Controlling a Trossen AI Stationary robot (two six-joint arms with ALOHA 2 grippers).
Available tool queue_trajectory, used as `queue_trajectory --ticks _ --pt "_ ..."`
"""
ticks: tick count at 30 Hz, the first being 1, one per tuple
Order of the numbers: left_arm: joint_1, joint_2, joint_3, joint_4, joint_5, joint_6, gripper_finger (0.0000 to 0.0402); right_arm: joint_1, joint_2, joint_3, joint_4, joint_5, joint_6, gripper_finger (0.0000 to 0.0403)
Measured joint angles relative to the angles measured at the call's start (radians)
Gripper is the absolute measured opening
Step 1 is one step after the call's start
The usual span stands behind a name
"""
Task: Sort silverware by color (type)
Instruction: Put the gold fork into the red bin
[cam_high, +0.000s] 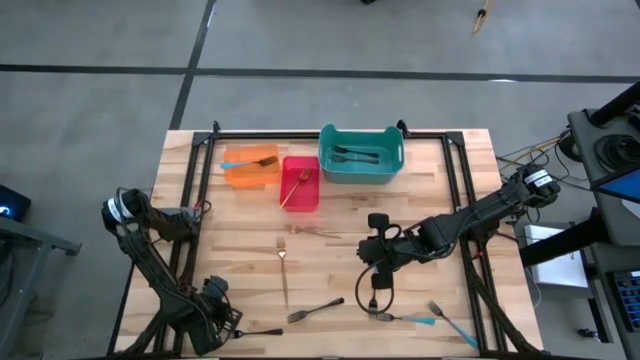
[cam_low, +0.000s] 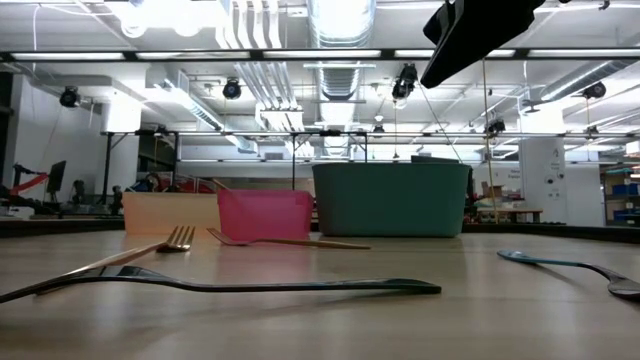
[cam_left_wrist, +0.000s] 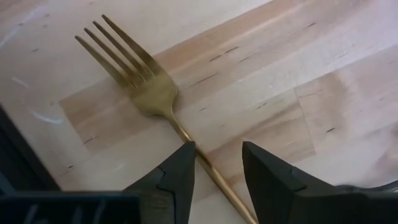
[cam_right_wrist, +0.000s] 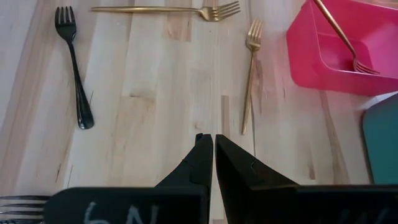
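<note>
The three bins stand in a row along the far edge: orange bin (cam_high: 251, 168), red bin (cam_high: 300, 183) just beside it, teal bin (cam_high: 361, 154) next. The mid-table boards (cam_high: 240, 225) before them hold a gold fork. Nearer, obstacles lie flat: a gold fork (cam_high: 283, 270), a dark fork (cam_high: 316, 311), a blue-handled fork (cam_high: 448, 322). The right arm (cam_high: 470, 218) slants across the right side.
</note>
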Motion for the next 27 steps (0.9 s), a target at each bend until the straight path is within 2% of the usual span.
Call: queue_trajectory --ticks 11,19,27 --pt "0.0 0.003 0.0 -0.056 -0.009 -0.003 0.0116 0.0 0.0 0.0 0.0 0.0 0.002 0.0009" --pt "0.0 0.011 0.049 -0.136 -0.019 0.0 0.0117 0.002 0.0 0.0 0.0 0.0 0.002 0.0009" --pt "0.0 0.106 0.057 -0.146 -0.008 0.006 0.0117 0.002 0.0 -0.002 0.003 0.0 0.028 0.0009"
